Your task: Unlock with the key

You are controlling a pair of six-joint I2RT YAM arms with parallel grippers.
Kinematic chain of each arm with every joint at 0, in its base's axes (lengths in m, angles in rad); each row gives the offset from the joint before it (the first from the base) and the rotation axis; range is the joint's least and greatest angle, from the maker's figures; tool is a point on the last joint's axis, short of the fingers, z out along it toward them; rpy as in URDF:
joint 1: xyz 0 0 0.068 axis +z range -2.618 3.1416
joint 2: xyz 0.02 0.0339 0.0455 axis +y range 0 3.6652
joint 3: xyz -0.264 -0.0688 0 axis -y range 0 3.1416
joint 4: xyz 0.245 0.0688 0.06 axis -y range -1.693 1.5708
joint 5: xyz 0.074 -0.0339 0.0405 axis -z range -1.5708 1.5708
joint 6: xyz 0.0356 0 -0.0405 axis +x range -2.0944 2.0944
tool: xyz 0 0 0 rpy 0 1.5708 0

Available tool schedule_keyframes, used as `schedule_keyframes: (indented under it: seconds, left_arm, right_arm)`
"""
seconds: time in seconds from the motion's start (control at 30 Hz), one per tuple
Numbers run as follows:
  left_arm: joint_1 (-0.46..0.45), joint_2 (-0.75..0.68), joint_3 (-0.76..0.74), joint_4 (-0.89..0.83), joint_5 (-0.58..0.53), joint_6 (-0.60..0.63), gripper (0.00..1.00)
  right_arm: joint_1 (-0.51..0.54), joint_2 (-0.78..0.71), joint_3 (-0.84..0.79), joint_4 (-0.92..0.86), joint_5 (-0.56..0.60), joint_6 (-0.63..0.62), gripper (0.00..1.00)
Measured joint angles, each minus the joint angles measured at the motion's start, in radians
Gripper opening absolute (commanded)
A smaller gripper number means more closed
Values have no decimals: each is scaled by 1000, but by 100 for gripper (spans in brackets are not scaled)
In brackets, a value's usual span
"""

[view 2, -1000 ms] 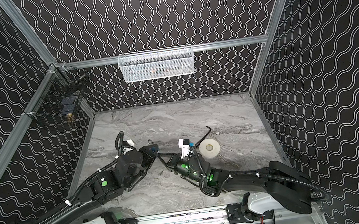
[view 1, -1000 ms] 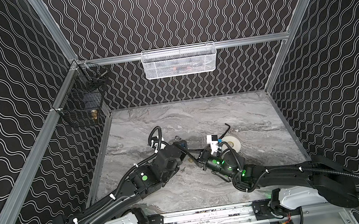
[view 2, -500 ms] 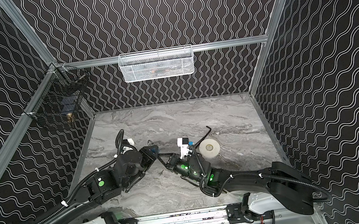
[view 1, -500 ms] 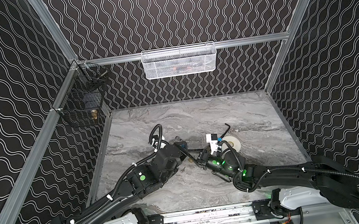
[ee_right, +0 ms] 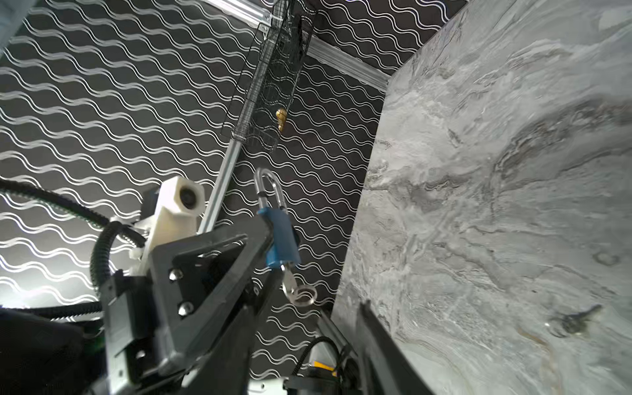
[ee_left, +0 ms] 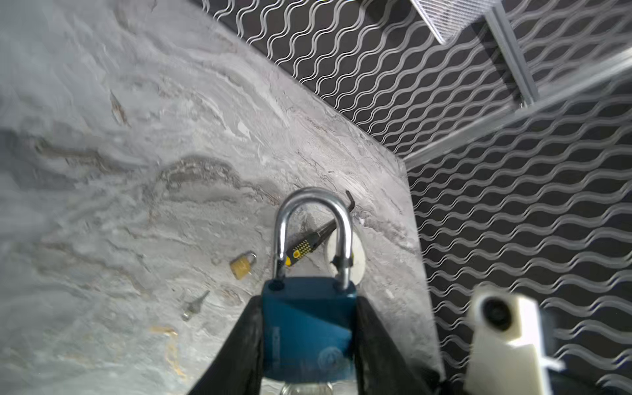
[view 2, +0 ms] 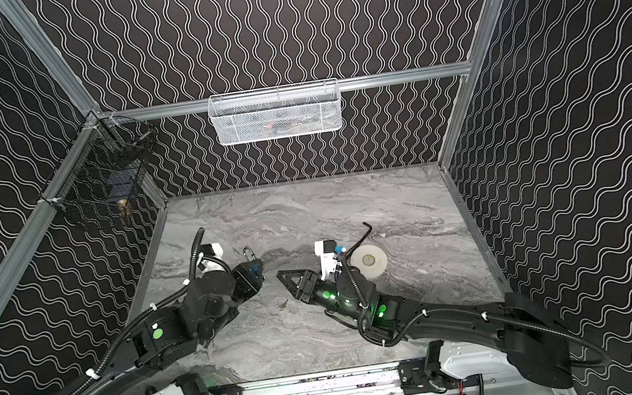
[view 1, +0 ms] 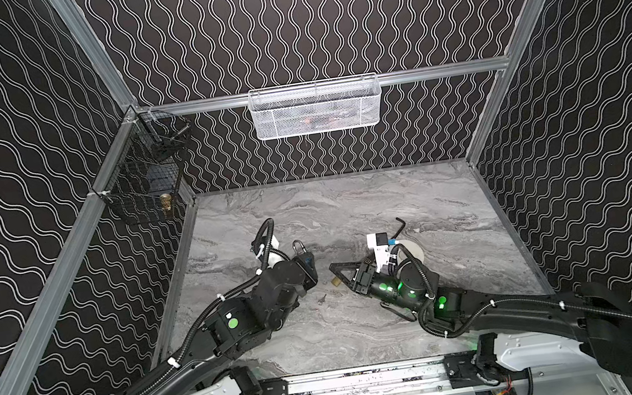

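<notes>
My left gripper (view 1: 308,264) is clamped across the body of the blue padlock with the steel shackle (ee_left: 307,328). It holds the padlock above the grey marbled tabletop (view 1: 349,210), left of centre, with the shackle pointing to the far side. In the right wrist view I can see a silver key with a ring head (ee_right: 290,282) sitting in the keyhole at the padlock's base. Both shackle legs meet the body, but I cannot tell whether it has released.

My right gripper (view 2: 286,282) hovers just right of the padlock with its jaws apart and nothing between them, touching neither key nor padlock. On the tabletop between the two grippers lie a small brass padlock (ee_left: 242,266) and, nearer to me, a small loose key (ee_left: 193,304). To the right, behind my right arm, are a black-and-yellow-handled screwdriver (ee_left: 301,248), a white tape roll (view 2: 368,260) and a black hex key (view 2: 365,231).
</notes>
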Motion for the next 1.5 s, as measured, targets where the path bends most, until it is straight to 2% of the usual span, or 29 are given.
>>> schedule_keyframes:
  seconds: [0.17,0.4,0.6,0.73,0.93,1.27,1.5]
  left_arm:
    - [0,-68,-98,93,53,319,0]
    - [0,-183,-310,303,195,725,0]
    - [0,-238,-463,480,266,957,0]
    - [0,-232,-490,559,282,1027,0]
    - [0,-206,-489,599,278,1061,0]
    - [0,-206,-498,624,278,1063,0]
    - [0,-219,-511,625,269,1063,0]
  right_arm:
    - [-60,-57,86,-233,-41,-98,69]
    - [-225,-54,236,-567,-206,-264,77]
    - [-240,66,425,-801,-311,-426,79]
    - [-241,161,562,-909,-351,-505,80]
    - [-241,251,679,-1023,-356,-585,80]
    - [-240,356,785,-1148,-296,-654,80]
    - [-240,370,806,-1207,-240,-689,80]
